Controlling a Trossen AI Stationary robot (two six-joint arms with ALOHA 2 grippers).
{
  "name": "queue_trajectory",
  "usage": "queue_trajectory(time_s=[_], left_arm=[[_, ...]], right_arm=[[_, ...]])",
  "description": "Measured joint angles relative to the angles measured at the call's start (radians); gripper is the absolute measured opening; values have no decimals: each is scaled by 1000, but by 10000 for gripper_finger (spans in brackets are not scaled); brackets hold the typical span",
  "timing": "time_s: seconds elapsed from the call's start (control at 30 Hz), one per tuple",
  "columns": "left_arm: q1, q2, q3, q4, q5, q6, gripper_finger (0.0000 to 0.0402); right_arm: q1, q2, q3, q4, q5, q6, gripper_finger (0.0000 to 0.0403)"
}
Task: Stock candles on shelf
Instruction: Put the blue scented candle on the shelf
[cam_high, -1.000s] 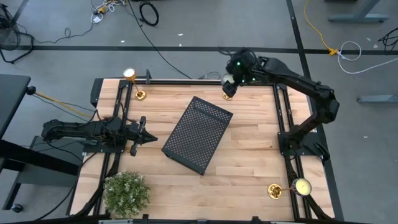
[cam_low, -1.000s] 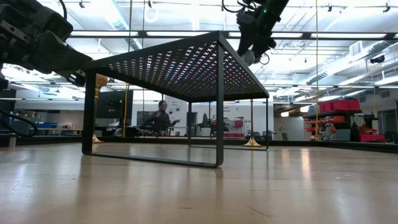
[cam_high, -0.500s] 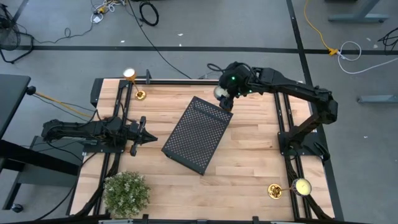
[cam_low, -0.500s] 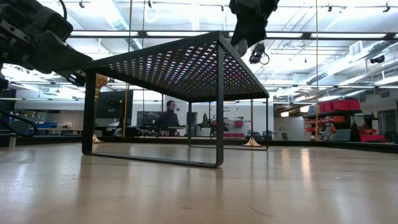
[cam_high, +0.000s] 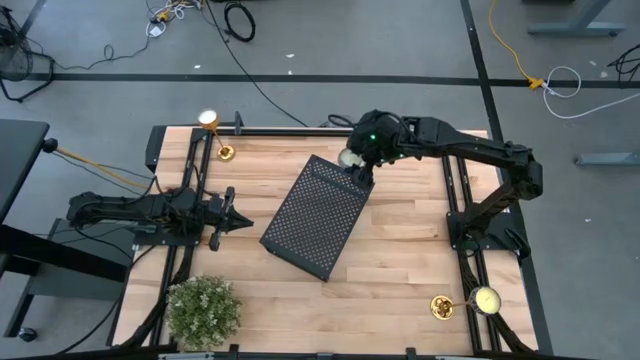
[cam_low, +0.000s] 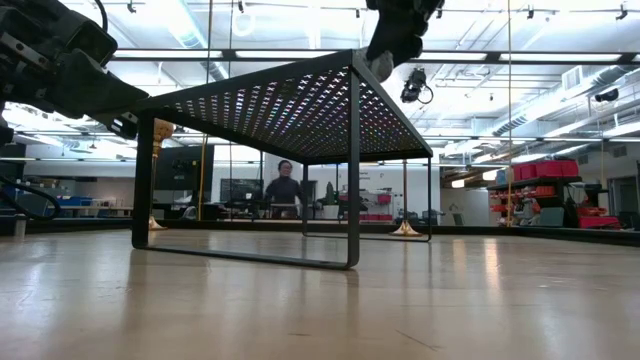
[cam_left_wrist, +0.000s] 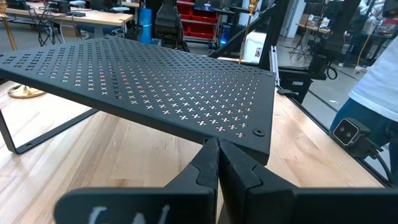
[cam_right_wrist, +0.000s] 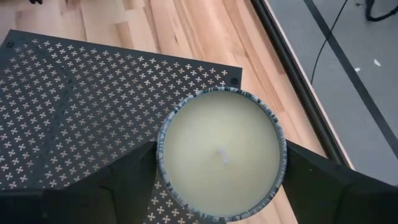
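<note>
The black perforated shelf stands slantwise at the table's middle; it also shows in the low view and the right wrist view. My right gripper is shut on a round cream-white candle with a blue-patterned rim, over the shelf's far right corner. A second candle sits on a gold stick with a brass base at the far left. A third candle on its base is at the near right. My left gripper is shut and empty, left of the shelf. My right gripper pinches the candle's round side wall between its two fingers, one on each opposite side. The fingers come from above, pointing down. The candle sits upright, its wax top up, over the shelf's corner; whether its bottom touches the shelf, I cannot tell.
A bushy green plant stands at the near left corner. A brass base with a thin stem stands on the table beyond the shelf. Black rails run along the table's sides. A person is in the room behind.
My right gripper has carried the candle from the table's far edge toward the near and left, until it is over the shelf's far right corner. It has stayed shut on the candle, which stays upright.
</note>
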Motion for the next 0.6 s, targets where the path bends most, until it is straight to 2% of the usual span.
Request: queue_trajectory(time_s=[0.6], left_arm=[[0, 0, -1, 8, 0, 0, 14]], right_arm=[[27, 119, 2, 115, -38, -21, 300]])
